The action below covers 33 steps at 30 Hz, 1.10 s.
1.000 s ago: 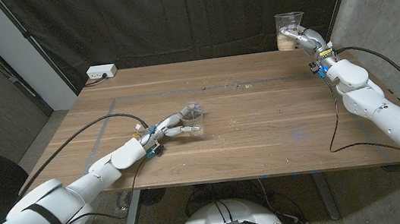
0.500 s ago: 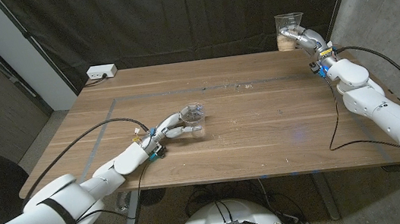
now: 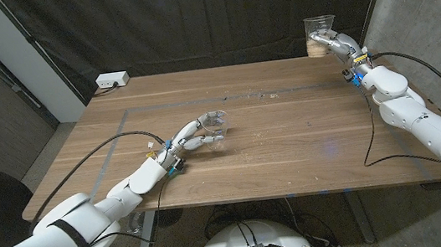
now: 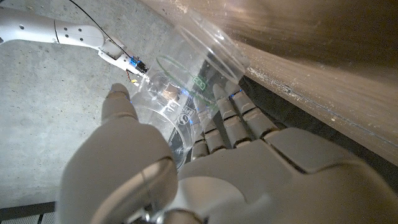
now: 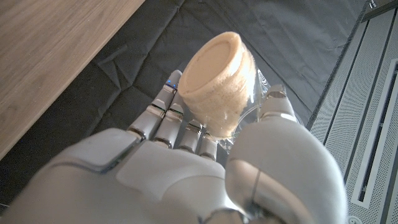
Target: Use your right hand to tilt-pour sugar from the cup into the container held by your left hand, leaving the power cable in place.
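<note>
Right hand (image 3: 335,43) fingers wrap the cup (image 3: 320,33), sugar (image 5: 216,91) inside. Left hand (image 3: 189,136) fingers clasp the clear container (image 3: 214,125).

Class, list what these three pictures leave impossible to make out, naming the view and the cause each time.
- Container, head view: too small to tell if any sugar is inside.
- Cup, right wrist view: the right hand covers its lower part.
- Power strip, head view: too small to read sockets or switch.

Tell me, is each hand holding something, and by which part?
Yes. The right hand grips the sugar cup around its lower wall; the left hand grips the clear container around its side.
</note>
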Each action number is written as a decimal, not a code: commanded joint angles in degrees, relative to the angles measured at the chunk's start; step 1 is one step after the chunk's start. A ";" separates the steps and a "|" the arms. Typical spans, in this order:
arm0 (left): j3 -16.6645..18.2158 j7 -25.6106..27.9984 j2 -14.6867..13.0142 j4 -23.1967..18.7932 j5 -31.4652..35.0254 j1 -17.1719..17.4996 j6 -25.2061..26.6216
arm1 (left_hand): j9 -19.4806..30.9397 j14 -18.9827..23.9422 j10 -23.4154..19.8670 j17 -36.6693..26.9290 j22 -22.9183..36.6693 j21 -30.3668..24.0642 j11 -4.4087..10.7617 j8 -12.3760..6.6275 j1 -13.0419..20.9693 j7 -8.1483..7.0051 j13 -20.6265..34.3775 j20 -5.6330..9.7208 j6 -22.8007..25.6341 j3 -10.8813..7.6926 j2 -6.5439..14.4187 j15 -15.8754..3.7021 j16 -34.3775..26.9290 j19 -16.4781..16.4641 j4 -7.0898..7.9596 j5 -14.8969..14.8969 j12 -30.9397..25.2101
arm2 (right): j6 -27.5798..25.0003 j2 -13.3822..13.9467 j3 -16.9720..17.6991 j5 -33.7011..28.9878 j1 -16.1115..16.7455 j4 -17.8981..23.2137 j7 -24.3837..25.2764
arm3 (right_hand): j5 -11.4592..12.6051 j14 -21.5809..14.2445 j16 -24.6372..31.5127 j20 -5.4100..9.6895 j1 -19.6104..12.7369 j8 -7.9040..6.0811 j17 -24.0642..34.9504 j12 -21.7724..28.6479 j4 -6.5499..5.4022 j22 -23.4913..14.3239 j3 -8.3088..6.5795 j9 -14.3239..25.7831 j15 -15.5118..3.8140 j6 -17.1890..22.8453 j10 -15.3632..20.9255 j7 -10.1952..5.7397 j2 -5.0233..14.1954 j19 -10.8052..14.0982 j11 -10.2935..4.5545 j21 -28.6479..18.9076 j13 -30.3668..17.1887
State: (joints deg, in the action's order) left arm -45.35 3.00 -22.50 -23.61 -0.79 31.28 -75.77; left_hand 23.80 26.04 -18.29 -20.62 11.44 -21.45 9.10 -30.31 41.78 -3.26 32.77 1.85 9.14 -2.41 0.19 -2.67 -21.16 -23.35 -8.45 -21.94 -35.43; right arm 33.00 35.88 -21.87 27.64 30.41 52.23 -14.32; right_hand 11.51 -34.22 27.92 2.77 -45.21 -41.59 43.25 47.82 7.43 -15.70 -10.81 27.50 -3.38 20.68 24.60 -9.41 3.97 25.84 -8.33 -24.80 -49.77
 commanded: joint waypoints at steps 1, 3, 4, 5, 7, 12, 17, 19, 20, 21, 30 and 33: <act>4.02 -5.25 3.58 1.45 -9.35 3.43 2.42 | 0.37 0.83 -0.74 -0.26 0.09 -0.46 0.02 -0.51 0.72 0.04 0.28 0.12 0.82 -0.49 0.44 -6.36 -0.29 -1.27 -0.05 0.14 -0.48 | 1.64 -1.30 -0.37 0.12 -1.06 -2.45 -0.68 | 0.06 -0.64 -0.10 4.82 -0.34 -0.39 0.25 -0.13 0.19 0.07 0.22 0.06 -9.92 0.60 0.66 -0.06 0.26 -0.23 0.08 -0.24 -0.16; 4.81 -5.69 4.13 1.62 -10.01 3.73 2.84 | 0.46 1.16 -1.00 -0.34 0.07 -0.75 -0.03 -0.79 1.08 0.09 0.43 -0.13 1.19 -0.52 0.57 -6.51 -0.25 -2.10 0.00 0.33 -0.70 | 1.86 -1.53 -0.41 0.12 -1.15 -2.82 -0.61 | 0.09 -0.69 -0.15 4.84 -0.37 -0.40 0.27 -0.17 0.23 0.08 0.22 0.07 -9.91 0.61 0.64 -0.09 0.22 -0.24 0.18 -0.26 -0.17; 5.12 -5.58 4.42 1.70 -10.08 3.84 3.06 | 0.49 1.39 -1.01 -0.36 0.06 -0.85 0.03 -0.86 1.18 -0.07 0.48 -0.28 1.24 -0.52 0.59 -6.50 -0.29 -2.38 0.02 0.40 -0.74 | 1.96 -1.64 -0.43 0.14 -1.18 -3.02 -0.60 | 0.10 -0.71 -0.15 4.85 -0.37 -0.42 0.28 -0.18 0.23 0.09 0.22 0.07 -9.91 0.65 0.60 0.00 0.22 -0.25 0.18 -0.26 -0.20; 5.54 -6.08 4.80 1.72 -10.72 4.02 3.33 | 0.51 1.47 -1.00 -0.38 0.06 -0.92 0.07 -0.91 1.25 0.08 0.51 -0.36 1.30 -0.52 0.60 -6.62 -0.28 -2.59 0.03 0.44 -0.76 | 2.18 -1.76 -0.47 0.20 -1.30 -3.40 -0.85 | 0.11 -0.71 -0.17 4.84 -0.38 -0.40 0.29 -0.17 0.25 0.09 0.22 0.08 -9.91 0.59 0.68 -0.08 0.20 -0.24 0.14 -0.27 -0.19; 6.22 -6.10 5.49 1.85 -11.15 4.25 3.72 | 0.55 1.68 -1.08 -0.42 0.04 -1.12 0.08 -0.98 1.39 0.14 0.59 -0.31 1.30 -0.50 0.63 -6.62 -0.26 -3.15 0.07 0.56 -0.86 | 2.42 -1.98 -0.40 0.39 -1.28 -3.70 -0.79 | 0.15 -0.74 -0.22 4.85 -0.43 -0.45 0.31 -0.18 0.30 0.10 0.22 0.03 -9.92 0.76 0.56 -0.08 0.17 -0.24 0.06 -0.29 -0.31; 7.98 -5.75 7.24 1.99 -12.28 4.64 4.66 | 0.68 2.20 -1.25 -0.55 -0.01 -1.65 0.07 -1.29 1.71 0.27 0.80 -0.19 1.55 -0.43 0.69 -6.82 -0.18 -4.74 0.21 0.95 -1.09 | 3.24 -2.36 -0.15 0.99 -1.24 -4.42 -1.12 | 0.22 -0.89 -0.24 4.86 -0.55 -0.48 0.37 -0.18 0.39 0.13 0.21 0.04 -9.93 0.78 0.74 -0.19 0.12 -0.22 -0.04 -0.32 -0.30; 8.82 -3.86 7.82 1.61 -11.46 4.38 4.79 | 0.76 2.17 -1.11 -0.65 -0.05 -1.61 0.08 -1.36 1.82 0.25 0.94 -0.21 1.41 -0.37 0.80 -6.74 0.02 -4.76 0.37 1.24 -1.15 | 5.05 -3.32 0.46 2.20 -1.30 -6.16 -1.81 | 0.32 -1.04 -0.30 4.85 -0.71 -0.55 0.44 -0.18 0.50 0.16 0.20 0.13 -9.91 0.80 0.87 -0.25 0.00 -0.24 -0.09 -0.35 -0.39; 8.95 -3.56 7.77 1.29 -11.17 4.29 4.78 | 0.79 2.14 -1.07 -0.68 -0.06 -1.58 -0.02 -1.38 1.87 0.29 0.98 -0.24 1.37 -0.36 0.85 -6.68 0.09 -4.73 0.41 1.33 -1.17 | 5.53 -3.62 0.69 2.65 -1.20 -6.64 -1.98 | 0.35 -1.08 -0.33 4.87 -0.72 -0.64 0.46 -0.17 0.52 0.17 0.21 0.13 -9.91 1.01 0.90 -0.26 -0.04 -0.23 -0.12 -0.37 -0.44; 9.01 -3.58 7.71 1.03 -11.10 4.27 4.78 | 0.81 2.18 -1.00 -0.71 -0.07 -1.56 -0.01 -1.41 1.91 0.32 1.01 -0.24 1.36 -0.36 0.91 -6.67 0.13 -4.72 0.46 1.42 -1.17 | 5.88 -3.84 0.81 3.00 -1.24 -7.11 -2.38 | 0.38 -1.07 -0.37 4.87 -0.76 -0.67 0.46 -0.16 0.56 0.18 0.22 0.09 -9.91 1.14 1.05 -0.33 -0.11 -0.24 0.04 -0.37 -0.39; 9.01 -3.37 7.55 0.68 -10.79 4.24 4.72 | 0.83 2.15 -0.98 -0.73 -0.07 -1.54 0.00 -1.43 1.94 0.32 1.04 -0.22 1.35 -0.37 0.97 -6.64 0.18 -4.69 0.49 1.48 -1.18 | 6.06 -4.00 0.97 3.30 -1.11 -7.22 -2.39 | 0.43 -1.24 -0.33 4.86 -0.80 -0.67 0.50 -0.12 0.57 0.19 0.20 0.03 -9.92 1.22 1.18 -0.38 -0.08 -0.23 -0.07 -0.39 -0.44; 11.37 -0.41 1.82 -19.47 -9.32 10.78 13.74 | 0.97 2.28 -1.07 -0.91 -0.12 -1.39 0.18 -1.67 2.07 0.46 1.25 -0.11 1.43 -0.28 1.27 -6.58 0.49 -4.54 0.79 2.09 -1.40 | 4.80 -3.31 2.69 6.05 2.58 -2.33 -1.53 | 0.59 -1.48 -0.41 4.93 -0.97 -0.71 0.60 -0.17 0.67 0.23 0.20 0.06 -9.92 1.20 1.28 -0.47 -0.21 -0.21 -0.08 -0.45 -0.53; 12.79 0.56 -0.89 -29.35 -9.69 14.19 20.28 | 0.99 2.47 -1.19 -0.94 -0.12 -1.40 0.20 -1.76 2.07 0.44 1.28 -0.12 1.56 -0.25 1.30 -6.58 0.48 -4.61 0.84 2.20 -1.47 | 2.69 -1.77 3.19 6.18 5.04 2.59 0.21 | 0.63 -1.54 -0.43 4.93 -0.99 -0.72 0.62 -0.14 0.67 0.24 0.20 0.07 -9.92 1.21 1.31 -0.48 -0.23 -0.19 -0.02 -0.47 -0.61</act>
State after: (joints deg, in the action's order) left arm -35.96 0.35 -16.60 -27.58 -11.24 32.66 -68.93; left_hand 24.60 27.75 -19.00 -21.42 11.18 -22.78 8.99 -31.82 43.87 -2.76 33.87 1.63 10.24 -2.56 1.09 -2.76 -20.74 -27.42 -7.80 -19.90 -36.46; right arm 38.12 32.42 -20.39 31.70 30.72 47.28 -16.28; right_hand 11.97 -35.43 27.44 2.77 -45.44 -41.78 43.67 47.61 7.75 -15.43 -10.50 27.52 -3.38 21.00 25.20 -9.33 3.70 25.85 -8.31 -25.08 -50.05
